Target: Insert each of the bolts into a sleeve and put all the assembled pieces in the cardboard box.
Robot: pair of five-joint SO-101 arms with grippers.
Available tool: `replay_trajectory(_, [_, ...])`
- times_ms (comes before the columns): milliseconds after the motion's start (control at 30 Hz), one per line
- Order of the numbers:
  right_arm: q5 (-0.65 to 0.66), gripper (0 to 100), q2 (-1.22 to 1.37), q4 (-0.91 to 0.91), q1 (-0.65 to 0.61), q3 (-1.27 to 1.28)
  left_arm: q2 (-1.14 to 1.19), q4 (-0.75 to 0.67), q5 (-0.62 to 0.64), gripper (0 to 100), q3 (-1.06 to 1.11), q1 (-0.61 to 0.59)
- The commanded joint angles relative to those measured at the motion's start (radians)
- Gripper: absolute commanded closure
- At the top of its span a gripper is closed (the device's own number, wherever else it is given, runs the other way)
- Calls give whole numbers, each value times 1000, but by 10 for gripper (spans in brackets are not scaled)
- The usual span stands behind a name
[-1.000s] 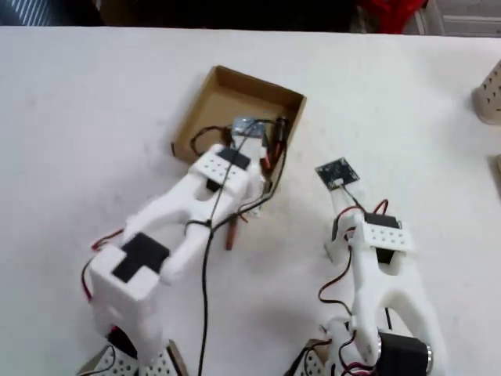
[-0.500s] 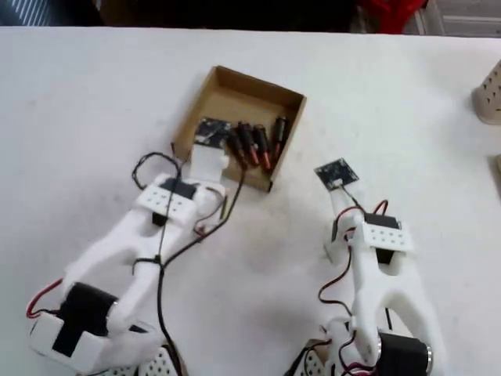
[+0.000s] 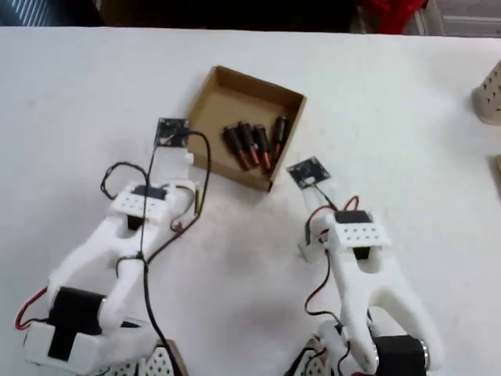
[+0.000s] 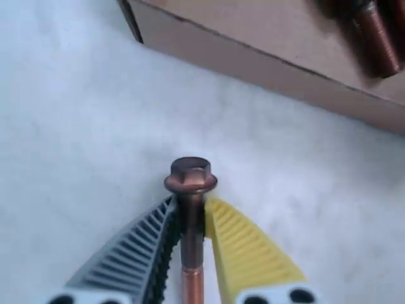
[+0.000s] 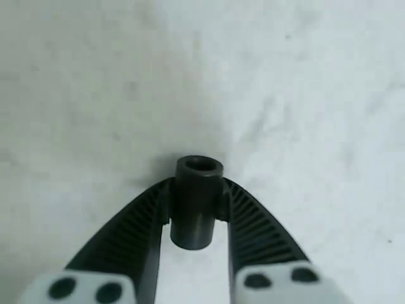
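The cardboard box (image 3: 260, 84) sits mid-table with several dark sleeves with copper bolts (image 3: 254, 142) lying inside. My left arm (image 3: 145, 200) stands just left of the box. In the left wrist view, my left gripper (image 4: 190, 206) is shut on a copper bolt (image 4: 190, 180) whose flanged head points toward the box wall (image 4: 272, 63). My right arm (image 3: 352, 235) stands to the right of the box, nearer the front. Its gripper (image 5: 197, 190) is shut on a dark sleeve (image 5: 198, 206), open end outward, above bare white table.
A perforated cardboard piece (image 3: 489, 94) stands at the far right edge. Loose black and red cables (image 3: 200, 168) hang off the left arm close to the box's near-left wall. White table surface (image 3: 391, 117) spreads right of the box.
My left arm has swung from over the box to its left side, uncovering the pieces inside. My right arm has shifted slightly left toward the box.
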Motion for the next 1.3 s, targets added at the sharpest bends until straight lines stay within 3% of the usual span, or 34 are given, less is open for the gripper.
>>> replay_trajectory(0, [-129,982,-31,13,-96,-92,-99,-40,-23,979,31,-12])
replay_trajectory(200, [-250,982,-31,-4,-259,-164,-232,-126,-100,978,172,-30])
replay_trajectory(433, [-396,982,-24,-265,-380,-153,-320,-203,-101,977,262,-128])
replay_trajectory(733, [-410,982,-24,-516,-475,-74,-318,-203,-101,977,258,-185])
replay_trajectory(1033, [-410,982,-22,-1181,-479,190,-320,-203,-101,977,258,-186])
replay_trajectory(1267, [-425,982,-22,-1366,-530,273,-323,-204,-101,977,258,-186])
